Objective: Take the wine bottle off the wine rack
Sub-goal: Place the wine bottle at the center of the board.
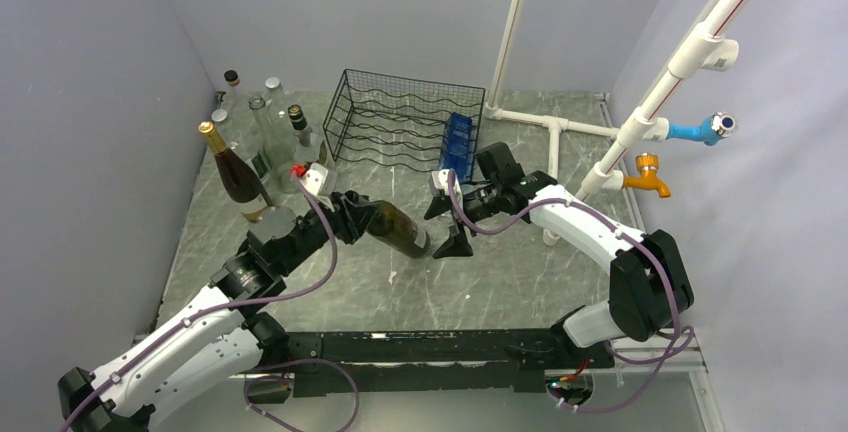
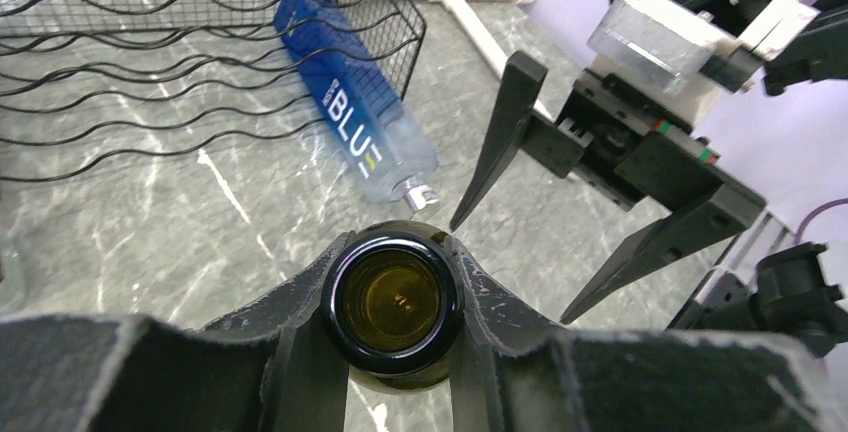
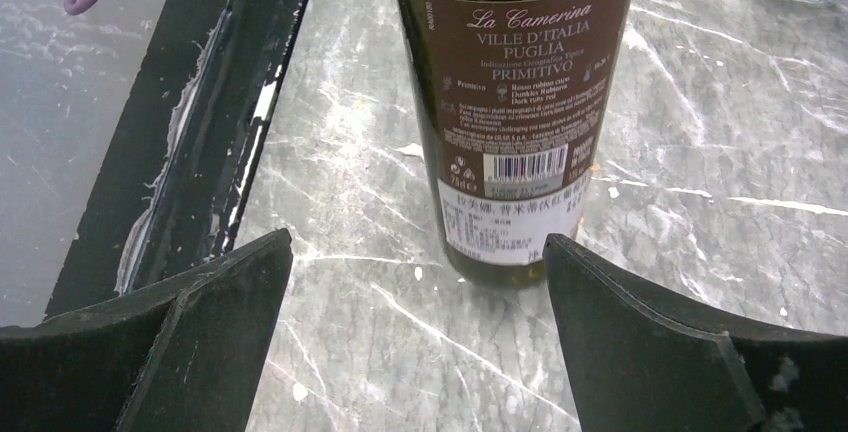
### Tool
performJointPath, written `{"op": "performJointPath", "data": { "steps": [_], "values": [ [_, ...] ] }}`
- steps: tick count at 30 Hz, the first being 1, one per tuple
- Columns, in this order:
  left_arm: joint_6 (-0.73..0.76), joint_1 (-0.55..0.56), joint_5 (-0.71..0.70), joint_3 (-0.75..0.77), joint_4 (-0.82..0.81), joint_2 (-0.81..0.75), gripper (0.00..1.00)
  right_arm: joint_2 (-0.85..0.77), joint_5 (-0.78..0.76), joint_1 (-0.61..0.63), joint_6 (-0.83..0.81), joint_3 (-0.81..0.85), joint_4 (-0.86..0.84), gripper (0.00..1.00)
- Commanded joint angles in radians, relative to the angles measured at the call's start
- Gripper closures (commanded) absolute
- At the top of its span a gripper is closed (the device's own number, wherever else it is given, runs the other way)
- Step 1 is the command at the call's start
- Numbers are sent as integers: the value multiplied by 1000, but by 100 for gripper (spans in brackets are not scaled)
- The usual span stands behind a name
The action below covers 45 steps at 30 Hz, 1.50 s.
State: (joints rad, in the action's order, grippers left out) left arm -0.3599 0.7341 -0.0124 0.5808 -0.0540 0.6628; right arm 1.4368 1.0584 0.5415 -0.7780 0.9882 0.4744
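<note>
Grey, white-veined marble-look tabletop (image 1: 500, 282) fills my top view, with a flat black rail (image 1: 420, 347) along its near edge at 6 o'clock. At centre my left gripper (image 1: 358, 218) is pinched on the round glass neck of the wine bottle (image 1: 400, 230), dark green with a brown paper label, held close to upright and off the rack. At 3 o'clock of its base my right gripper (image 1: 446, 224) is spread wide, matte black tapered fingers (image 3: 640, 352) apart from the glass. At 12 o'clock sits the wine rack (image 1: 400, 117), black mesh with wavy wire rows, a glossy blue bottle (image 1: 457, 140) lying at its right end. Upright glass bottles (image 1: 255, 142) cluster at 10 o'clock; white plastic pipes (image 1: 560, 127) rise at 2 o'clock.
</note>
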Motion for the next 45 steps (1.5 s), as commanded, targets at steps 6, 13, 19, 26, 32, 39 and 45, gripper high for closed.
{"op": "performJointPath", "data": {
  "steps": [6, 13, 19, 26, 32, 39, 45],
  "values": [
    [83, -1, -57, 126, 17, -36, 100, -29, 49, -9, -23, 32, 0, 1],
    [139, -2, -110, 191, 112, -29, 100, -27, 46, -9, -27, 31, 0, 1],
    [197, -8, -158, 265, 184, 1, 100, -27, 45, -11, -26, 30, 0, 1],
    [247, -55, -188, 313, 232, 23, 100, -32, 42, -11, -28, 30, 1, 1],
    [259, -159, -156, 322, 241, 35, 100, -32, 41, -12, -30, 29, 1, 1],
    [255, -296, -78, 333, 243, 57, 100, -32, 39, -13, -33, 29, 3, 1],
    [256, -385, -67, 333, 238, 78, 100, -30, 40, -14, -35, 28, 3, 1]
  ]
}}
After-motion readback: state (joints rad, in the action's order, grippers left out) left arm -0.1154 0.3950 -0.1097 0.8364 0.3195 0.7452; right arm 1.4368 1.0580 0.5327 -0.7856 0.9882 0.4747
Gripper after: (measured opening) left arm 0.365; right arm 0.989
